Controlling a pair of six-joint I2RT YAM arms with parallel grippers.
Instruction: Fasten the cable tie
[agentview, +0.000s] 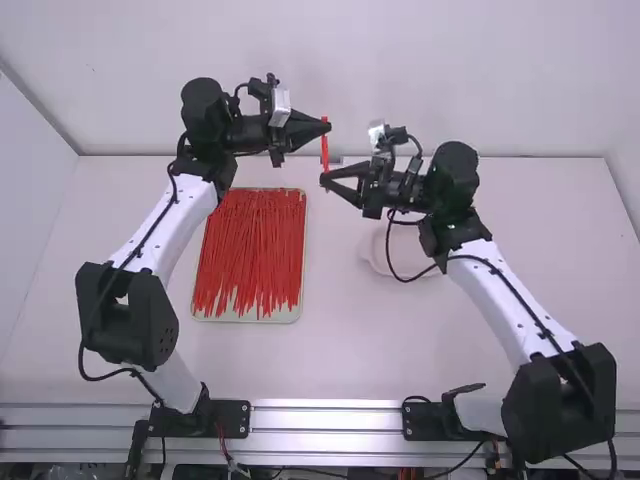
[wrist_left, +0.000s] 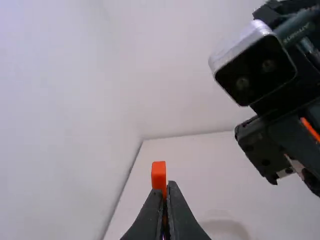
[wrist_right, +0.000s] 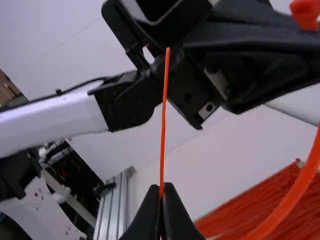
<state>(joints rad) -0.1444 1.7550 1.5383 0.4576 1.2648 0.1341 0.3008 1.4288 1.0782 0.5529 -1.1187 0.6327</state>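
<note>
Tray: nearest on the white table (agentview: 350, 350), a flat beige tray (agentview: 246, 319) is seen, loaded with a heap of loose red ties (agentview: 250, 250).
Right hand: the black right hand (agentview: 324, 180) is held in the air just beyond the tray. Its fingers (wrist_right: 150, 215) are pressed fully together on the thin strap (wrist_right: 163, 115), near the tail end.
Task's thing: the red plastic cable tie (agentview: 324, 152) is carried between the two hands, well above the table. The strap is seen to run straight out from the right fingers, and a curved part of it shows at one side.
Left hand: farthest away, the black left hand (agentview: 320, 126) is closed completely on the cable tie, just below its square head (wrist_left: 159, 172).
Stage: the tail is judged as not yet passed through the head.
Risk, aim: the small slot may be missed if the tail and the head are not lined up.
Risk, strap: the thin strap may be bent aside when it is pushed, because it is gripped some way from its tip.
Risk, grip: the strap may slide between the fingers, since it is smooth and narrow.
Risk, side: no locking will be obtained if the tail is entered from the wrong face.
</note>
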